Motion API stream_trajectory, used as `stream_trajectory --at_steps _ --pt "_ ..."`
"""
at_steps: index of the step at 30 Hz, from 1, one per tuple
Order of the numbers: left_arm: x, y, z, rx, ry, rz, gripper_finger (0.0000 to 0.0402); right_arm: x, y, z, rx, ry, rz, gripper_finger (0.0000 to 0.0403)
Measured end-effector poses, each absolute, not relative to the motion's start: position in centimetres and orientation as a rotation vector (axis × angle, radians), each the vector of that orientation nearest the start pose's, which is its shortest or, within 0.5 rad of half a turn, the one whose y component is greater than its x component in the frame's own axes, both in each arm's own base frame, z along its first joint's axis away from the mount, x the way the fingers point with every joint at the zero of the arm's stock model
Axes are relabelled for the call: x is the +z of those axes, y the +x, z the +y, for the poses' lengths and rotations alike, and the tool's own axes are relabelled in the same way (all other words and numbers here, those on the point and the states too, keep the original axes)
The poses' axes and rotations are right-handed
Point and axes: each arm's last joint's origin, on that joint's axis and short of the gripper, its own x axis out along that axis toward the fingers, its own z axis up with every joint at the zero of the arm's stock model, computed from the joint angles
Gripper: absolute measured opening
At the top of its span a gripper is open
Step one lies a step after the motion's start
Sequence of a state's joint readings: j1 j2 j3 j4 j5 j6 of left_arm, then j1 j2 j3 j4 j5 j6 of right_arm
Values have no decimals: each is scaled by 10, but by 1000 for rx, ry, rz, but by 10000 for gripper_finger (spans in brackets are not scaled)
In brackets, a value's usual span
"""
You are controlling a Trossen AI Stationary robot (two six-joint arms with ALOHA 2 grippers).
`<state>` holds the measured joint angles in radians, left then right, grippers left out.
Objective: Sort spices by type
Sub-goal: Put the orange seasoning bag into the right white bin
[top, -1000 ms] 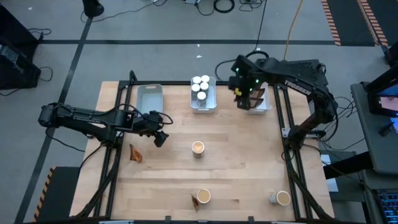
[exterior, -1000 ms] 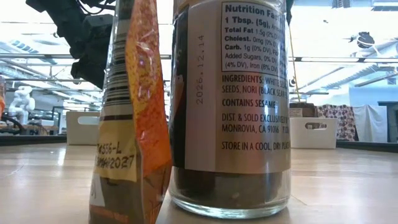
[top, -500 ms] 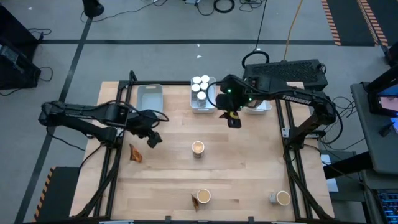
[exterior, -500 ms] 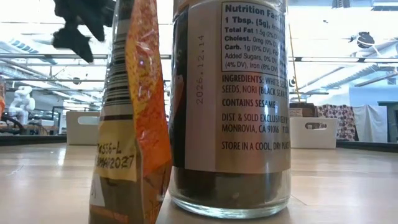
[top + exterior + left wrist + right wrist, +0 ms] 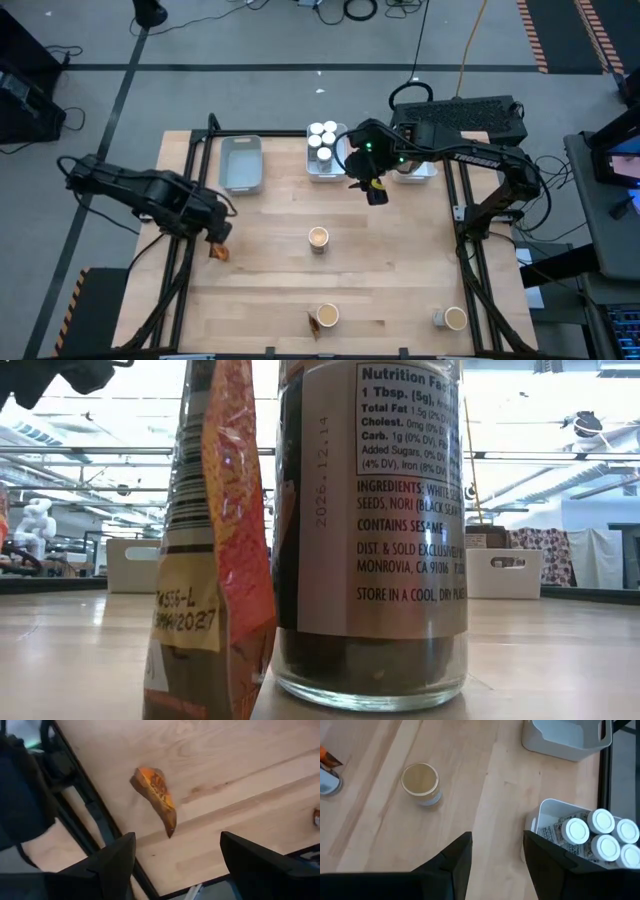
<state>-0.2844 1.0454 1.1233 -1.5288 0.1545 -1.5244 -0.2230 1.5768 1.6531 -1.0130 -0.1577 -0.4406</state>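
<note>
The left tool (image 5: 217, 237) hung open over a pouch (image 5: 217, 251) near the worktop's (image 5: 400, 290) left edge. The right tool (image 5: 374, 191), open and empty, hovered beside the jar tray (image 5: 326, 171), with bare wood around a tub (image 5: 318, 238).

Left gripper (image 5: 217, 240) high at table's left edge, fingers (image 5: 260, 865) apart, right gripper (image 5: 372, 190) mid-table, empty

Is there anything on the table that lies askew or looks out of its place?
Yes. One orange-brown pouch lies on its side at the table's left edge, under the open left end effector. Another pouch leans against a tan-topped tub near the front edge. Nothing looks spilled.
</note>
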Motion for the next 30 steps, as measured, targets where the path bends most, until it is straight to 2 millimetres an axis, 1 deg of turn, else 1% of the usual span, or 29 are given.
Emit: stream_trajectory --at_steps 2,6,13,18,21,26,28,30 --pt "308 132 -45 848 -1122 1409 292 368 312 -66 150 -248 911 160" --pt "286 132 -47 920 -1107 1448 292 368 311 -66 163 -271 912 160" --pt "244 143 -51 865 -1166 1404 292 367 309 -65 175 -275 935 160" --pt "220 138 -51 924 -1200 1451 292 366 308 -65 179 -270 952 160" --pt "214 138 -51 922 -1209 1445 292 365 307 -65 182 -267 961 160" --pt "214 142 -51 896 -1218 1408 289 365 307 -65 177 -259 962 160" --pt "214 142 -51 894 -1214 1409 278 365 307 -65 174 -252 963 160" --pt "214 142 -51 889 -1210 1412 258 365 307 -65 166 -239 963 160"
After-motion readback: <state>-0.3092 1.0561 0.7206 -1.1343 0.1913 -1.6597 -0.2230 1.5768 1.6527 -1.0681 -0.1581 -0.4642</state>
